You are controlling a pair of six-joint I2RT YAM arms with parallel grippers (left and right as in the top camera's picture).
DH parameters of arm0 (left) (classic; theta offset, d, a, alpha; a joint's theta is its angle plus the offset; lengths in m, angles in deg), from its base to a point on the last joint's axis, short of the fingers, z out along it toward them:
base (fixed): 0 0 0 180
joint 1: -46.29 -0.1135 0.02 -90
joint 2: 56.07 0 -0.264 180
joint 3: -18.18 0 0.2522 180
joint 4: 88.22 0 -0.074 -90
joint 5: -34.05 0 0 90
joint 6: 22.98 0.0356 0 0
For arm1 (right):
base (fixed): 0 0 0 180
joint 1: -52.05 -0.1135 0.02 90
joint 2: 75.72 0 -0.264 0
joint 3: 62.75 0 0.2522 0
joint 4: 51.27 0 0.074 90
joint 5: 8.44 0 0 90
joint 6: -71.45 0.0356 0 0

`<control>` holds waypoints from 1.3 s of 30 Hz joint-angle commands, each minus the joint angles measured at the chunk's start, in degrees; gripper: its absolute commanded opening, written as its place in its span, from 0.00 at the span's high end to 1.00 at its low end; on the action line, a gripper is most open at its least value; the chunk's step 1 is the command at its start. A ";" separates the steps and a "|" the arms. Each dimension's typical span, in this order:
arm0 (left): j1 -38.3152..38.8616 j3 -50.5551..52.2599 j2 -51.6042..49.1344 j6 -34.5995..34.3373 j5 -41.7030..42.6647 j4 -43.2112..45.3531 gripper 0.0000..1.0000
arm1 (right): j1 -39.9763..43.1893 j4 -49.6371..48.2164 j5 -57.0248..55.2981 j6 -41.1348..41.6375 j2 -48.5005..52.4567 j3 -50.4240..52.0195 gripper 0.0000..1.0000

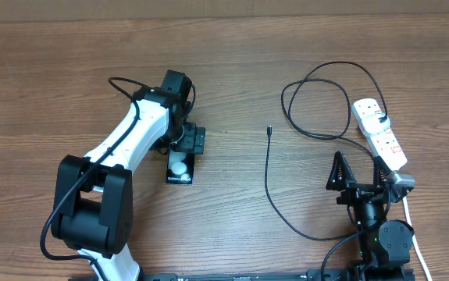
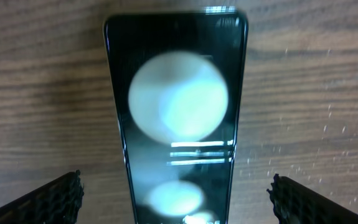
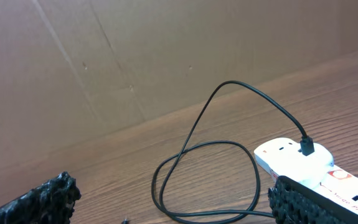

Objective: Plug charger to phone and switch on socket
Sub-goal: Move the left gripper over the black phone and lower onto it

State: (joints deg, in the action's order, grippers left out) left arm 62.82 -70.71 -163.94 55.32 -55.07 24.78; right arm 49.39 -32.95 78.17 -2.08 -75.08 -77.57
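- currently the phone (image 1: 180, 168) lies flat on the counter (image 1: 44, 78), glossy face up, left of centre, with its lettered end toward the robot.
- the left arm (image 1: 130, 136) is stretched out over it. in the left wrist view the phone (image 2: 179, 106) runs lengthwise between the left jaws, which stand wide, one tip on each side and neither touching an edge. judgement: this straddle lines the jaws up to clamp the phone by its long edges and steady it for plugging.
- the charger (image 1: 268, 183) trails across the middle of the counter. its free connector (image 1: 269, 131) lies bare on the wood, to the right of the phone and well apart from it.
- the charger's other end is seated in the socket (image 1: 380, 129) at the far right. the right wrist view shows that plug (image 3: 307, 147) standing upright in the strip, with the cable looped beside it.
- the right jaws stand wide and hold nothing, just beside the socket's near end. judgement: from there both the cable and the switches are within reach.
- switch state: cannot tell; the red switches are too small to read.
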 commanded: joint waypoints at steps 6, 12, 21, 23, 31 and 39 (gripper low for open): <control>0.28 4.90 -0.61 -0.79 1.38 1.92 0.01 | 0.20 -0.17 -0.55 -0.39 -0.26 0.61 0.00; 0.44 6.10 -0.61 -1.64 2.32 2.21 0.01 | 0.20 -0.17 -0.55 -0.39 -0.26 0.61 0.00; 0.50 6.58 -0.61 -1.68 1.88 3.21 0.00 | 0.20 -0.17 -0.55 -0.39 -0.26 0.61 0.00; 0.59 6.60 -0.61 -2.62 1.44 3.69 0.00 | 0.20 -0.17 -0.55 -0.39 -0.26 0.61 0.00; 2.54 7.65 -0.61 -5.07 -2.56 5.51 0.00 | 0.20 -0.17 -0.55 -0.39 -0.26 0.61 0.00; 2.54 11.82 -0.63 -6.78 -3.21 9.18 0.00 | 0.20 -0.17 -0.55 -0.39 -0.26 0.61 0.00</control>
State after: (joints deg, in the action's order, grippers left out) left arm 65.44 -60.92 -163.99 50.09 -57.27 33.11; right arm 49.39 -32.93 78.12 -2.08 -75.08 -77.57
